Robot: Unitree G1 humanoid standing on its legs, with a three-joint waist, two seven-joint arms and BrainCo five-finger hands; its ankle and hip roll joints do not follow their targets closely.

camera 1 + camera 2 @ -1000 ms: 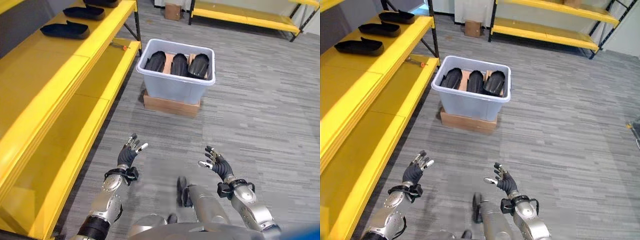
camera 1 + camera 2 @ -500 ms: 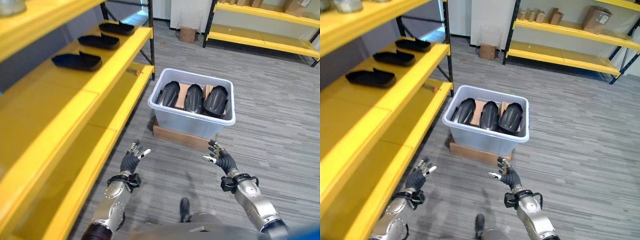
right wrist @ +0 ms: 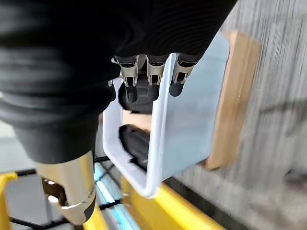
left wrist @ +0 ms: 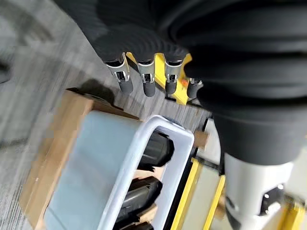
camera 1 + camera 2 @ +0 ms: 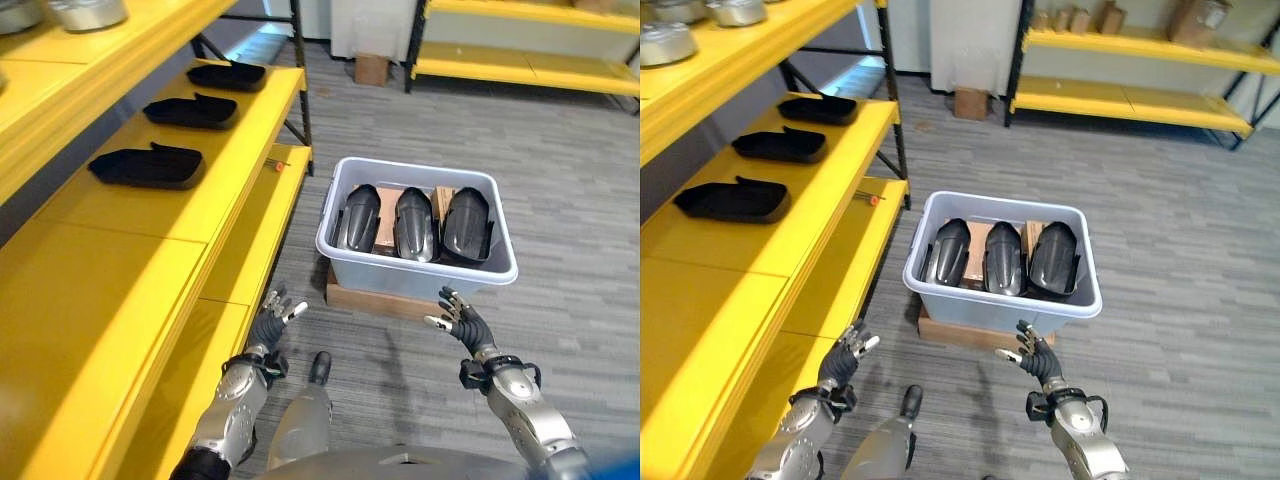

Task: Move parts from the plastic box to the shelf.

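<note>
A pale plastic box (image 5: 417,262) is seen on the grey floor (image 5: 570,200), set on a low brown carton (image 5: 375,298). Three black parts (image 5: 414,224) are packed side by side inside the box, lying lengthwise. Bits of brown cardboard (image 5: 385,203) are seen between them.

A long yellow shelf (image 5: 150,240) is seen along the left side of the floor, just beside the box. Three more black parts (image 5: 144,166) are laid in a row on this shelf, well apart from each other. A lower yellow shelf board (image 5: 255,225) is seen under it, with a small orange thing (image 5: 279,166) near its far edge. Round grey metal parts (image 5: 80,12) are seen on the top shelf. Another yellow shelf (image 5: 520,60) is seen at the far side of the floor, with a small brown carton (image 5: 372,68) standing on the floor beside it.

The left hand (image 5: 268,322) is held up near the front of the lower shelf board, and nothing is held in it. Its fingers (image 4: 144,79) are kept straight and spread apart. The right hand (image 5: 462,320) is held up just in front of the box's near wall. Its fingers (image 3: 151,76) are also kept straight and loose, and nothing is held. The box is not touched by either hand.
</note>
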